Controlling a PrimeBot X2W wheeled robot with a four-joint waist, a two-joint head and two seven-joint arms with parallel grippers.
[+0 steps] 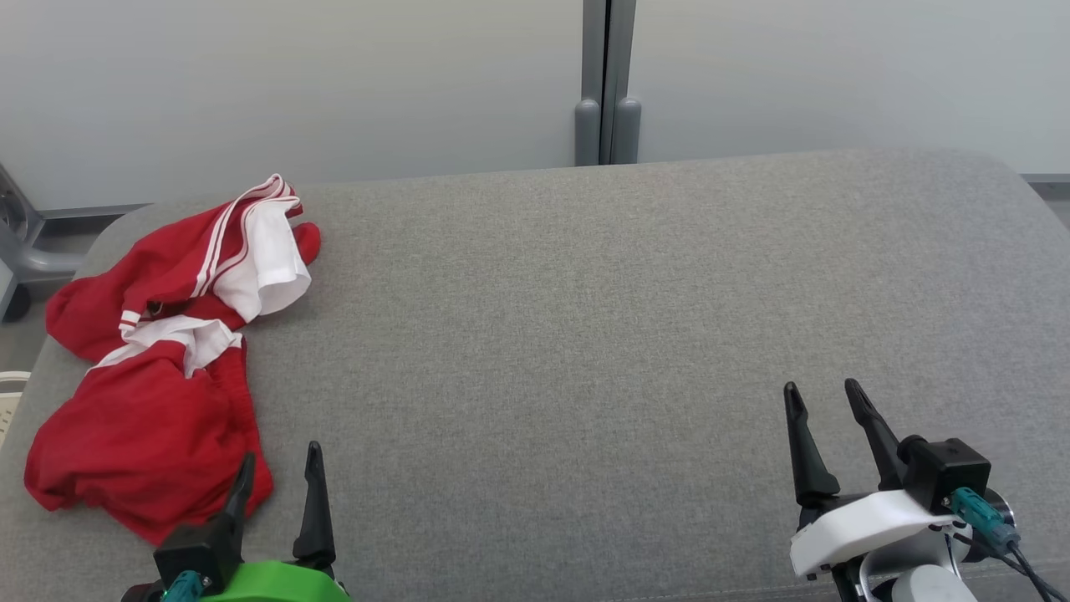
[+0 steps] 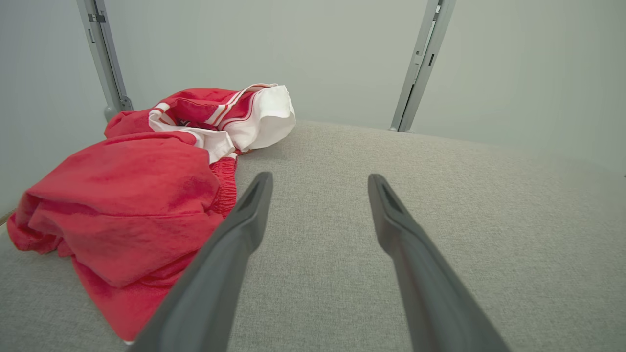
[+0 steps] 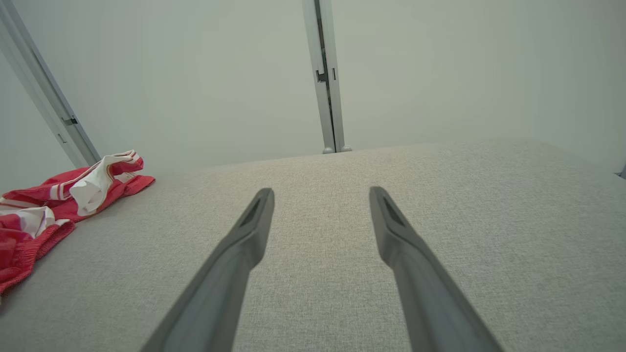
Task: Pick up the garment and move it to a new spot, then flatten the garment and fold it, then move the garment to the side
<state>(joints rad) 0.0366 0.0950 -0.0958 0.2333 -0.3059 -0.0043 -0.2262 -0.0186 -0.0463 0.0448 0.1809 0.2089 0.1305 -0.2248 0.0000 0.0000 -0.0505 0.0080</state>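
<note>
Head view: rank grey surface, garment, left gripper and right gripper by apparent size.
1. grey surface
2. garment
3. left gripper and right gripper: unranked; the frame edge cuts off both, and their fingers look alike.

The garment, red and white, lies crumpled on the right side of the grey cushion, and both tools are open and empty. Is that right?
Wrong side. The head view shows the garment crumpled on the left side of the grey cushion, near the left tool. The rest holds: it and the right tool are open and empty.
</note>
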